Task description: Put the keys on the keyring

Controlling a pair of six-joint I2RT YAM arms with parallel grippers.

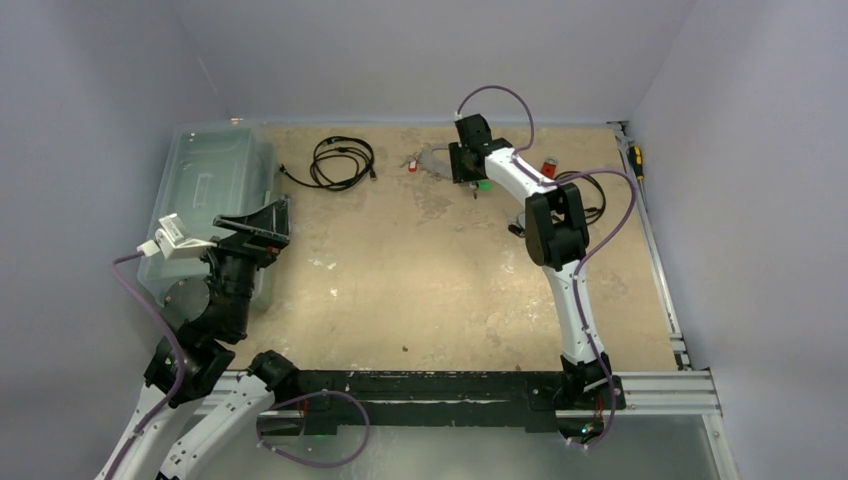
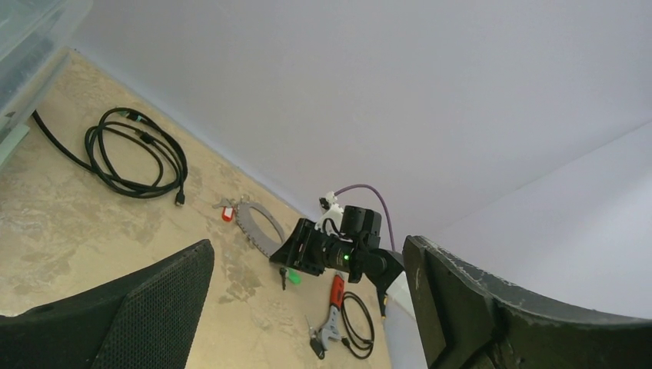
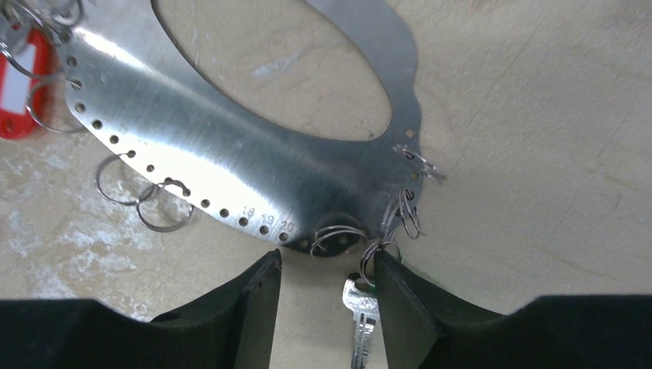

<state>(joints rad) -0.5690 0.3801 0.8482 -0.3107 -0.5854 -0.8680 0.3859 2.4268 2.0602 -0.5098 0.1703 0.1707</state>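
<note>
The keyring (image 3: 231,154) is a flat grey metal hoop with numbered holes, lying at the far middle of the table (image 1: 437,160); it also shows in the left wrist view (image 2: 257,223). My right gripper (image 3: 327,265) is open and low at the hoop's near edge (image 1: 468,180). A silver key (image 3: 361,315) on small wire rings lies between its fingers, against the right finger (image 3: 400,307); its green tag (image 2: 294,275) shows beside the gripper. A red-tagged key (image 3: 19,84) lies at the hoop's left. My left gripper (image 1: 262,225) is open, empty and raised at the left.
A clear plastic bin (image 1: 210,190) stands at the left, close to the left arm. A black coiled cable (image 1: 342,162) lies left of the hoop. A red-handled wrench (image 2: 333,307), a black-tagged key (image 2: 317,347) and a second cable (image 1: 590,195) lie right. Loose wire rings (image 3: 142,200) lie by the hoop.
</note>
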